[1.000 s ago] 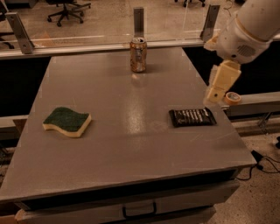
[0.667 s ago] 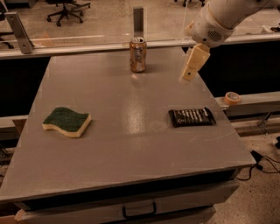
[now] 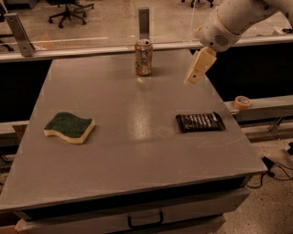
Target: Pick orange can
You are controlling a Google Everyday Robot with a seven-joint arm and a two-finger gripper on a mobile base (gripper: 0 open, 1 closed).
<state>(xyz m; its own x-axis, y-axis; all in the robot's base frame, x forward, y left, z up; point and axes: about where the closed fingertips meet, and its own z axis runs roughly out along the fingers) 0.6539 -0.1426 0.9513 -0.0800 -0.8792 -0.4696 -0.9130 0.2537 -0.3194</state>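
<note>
None of the pick is done yet: the orange can [image 3: 143,57] stands upright in the upper middle of the frame, near the far edge of the grey surface [image 3: 114,155], untouched. The gripper [image 3: 200,67] hangs in the air to the can's right, apart from it; whether it is released or clenched I cannot tell. Left, I judge: close in, grasp, lift. A green sponge [image 3: 69,127] lies at left, a black wrapper [image 3: 200,122] at right. Beyond are office chairs [image 3: 68,9] and a tape roll [image 3: 242,102].

Hand [image 3: 193,77] right of orange can [image 3: 143,57], bare tabletop [image 3: 167,75] between, black wrapper [image 3: 200,122] and sponge [image 3: 69,128] well apart, nearer front.
</note>
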